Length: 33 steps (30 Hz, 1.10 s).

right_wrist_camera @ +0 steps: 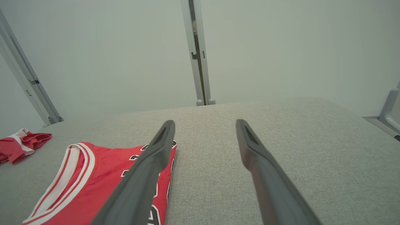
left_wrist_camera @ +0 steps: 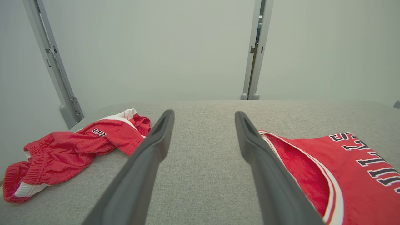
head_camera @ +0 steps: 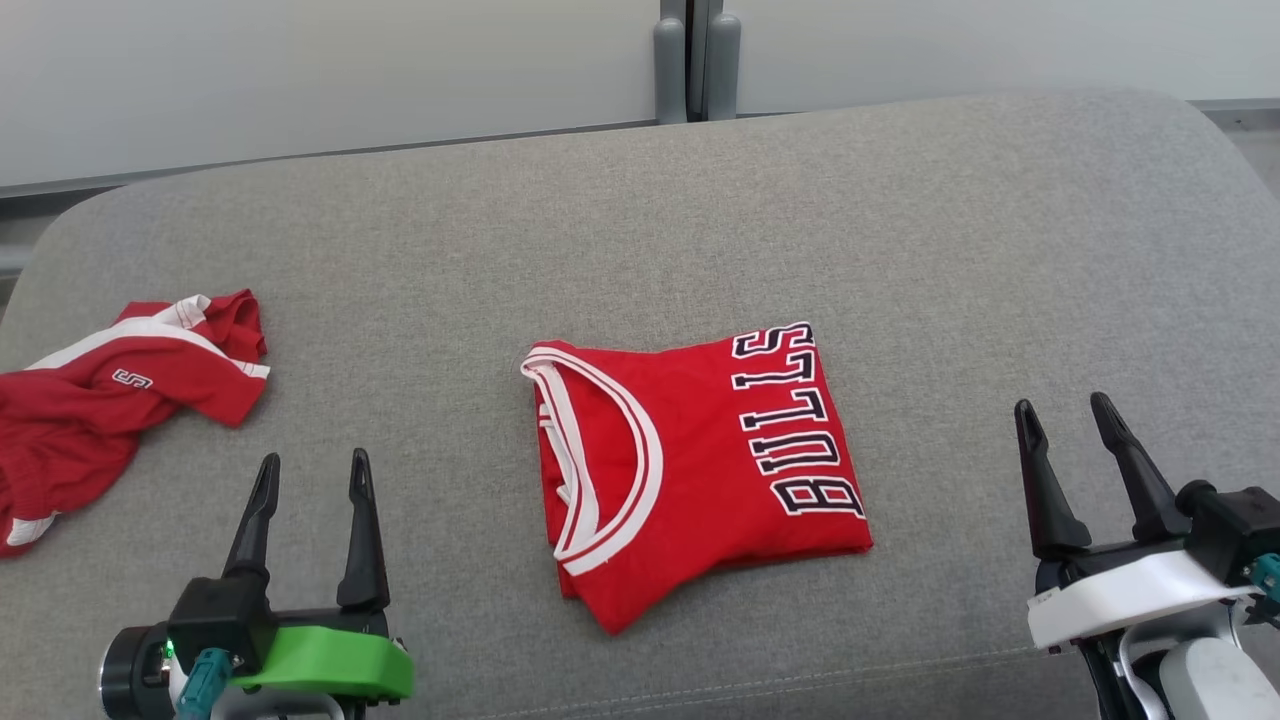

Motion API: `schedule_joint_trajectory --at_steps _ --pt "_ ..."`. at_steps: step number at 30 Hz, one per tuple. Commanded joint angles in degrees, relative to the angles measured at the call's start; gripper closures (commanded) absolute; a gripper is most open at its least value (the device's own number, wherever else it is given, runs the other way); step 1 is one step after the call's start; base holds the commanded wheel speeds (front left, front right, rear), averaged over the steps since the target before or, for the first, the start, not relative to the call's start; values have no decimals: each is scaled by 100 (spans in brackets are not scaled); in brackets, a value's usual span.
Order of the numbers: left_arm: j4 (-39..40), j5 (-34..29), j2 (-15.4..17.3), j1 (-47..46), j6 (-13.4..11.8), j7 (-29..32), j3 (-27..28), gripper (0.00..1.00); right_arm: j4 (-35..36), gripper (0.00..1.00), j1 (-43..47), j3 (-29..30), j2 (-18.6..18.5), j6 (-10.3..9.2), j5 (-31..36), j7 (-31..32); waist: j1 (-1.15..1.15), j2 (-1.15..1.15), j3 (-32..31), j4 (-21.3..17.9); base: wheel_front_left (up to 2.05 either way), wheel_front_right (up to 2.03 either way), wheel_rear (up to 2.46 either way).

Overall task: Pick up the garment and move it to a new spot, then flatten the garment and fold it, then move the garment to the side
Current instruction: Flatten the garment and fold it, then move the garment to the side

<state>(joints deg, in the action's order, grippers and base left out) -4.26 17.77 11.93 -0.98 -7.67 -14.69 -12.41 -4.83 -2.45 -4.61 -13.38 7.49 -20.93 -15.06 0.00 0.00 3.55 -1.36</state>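
The folded jersey (head_camera: 690,470) sits between the left gripper (head_camera: 313,458) and right gripper (head_camera: 1061,401), both spread wide and empty, likely awaiting the sideways move.

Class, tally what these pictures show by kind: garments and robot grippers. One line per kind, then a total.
Garments: 2 (folded red jersey, crumpled red garment)
Grippers: 2 (left gripper, right gripper, both open)
Total: 4

"BULLS" in black-and-white letters across the folded red jersey (head_camera: 690,470), small "S" on the crumpled red shorts (head_camera: 110,390) left of it
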Motion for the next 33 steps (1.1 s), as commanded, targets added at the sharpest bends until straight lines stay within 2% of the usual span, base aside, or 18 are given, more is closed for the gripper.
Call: schedule_joint_trajectory --at_steps 1,11,24,29,33 --pt "27 -33 -2 126 -44 -27 31 0 -19 0 146 40 25 -1 53 -15 0 0 -68 55 0 0 0" --pt "121 -79 -25 279 -11 -46 36 0 72 0 469 178 124 -1 97 73 0 0 -214 181 0 0 0" --pt "54 -104 -90 226 24 -52 -6 0 75 0 470 163 127 -1 17 245 0 0 -271 159 0 0 0" --pt "15 -116 -113 82 65 -52 -66 0 -178 0 276 66 4 -1 -276 446 0 0 -214 282 0 0 0" --pt "-18 -124 -142 -14 116 -52 -118 0 -591 0 17 -130 -238 -1 -564 653 0 0 -144 458 0 0 0"
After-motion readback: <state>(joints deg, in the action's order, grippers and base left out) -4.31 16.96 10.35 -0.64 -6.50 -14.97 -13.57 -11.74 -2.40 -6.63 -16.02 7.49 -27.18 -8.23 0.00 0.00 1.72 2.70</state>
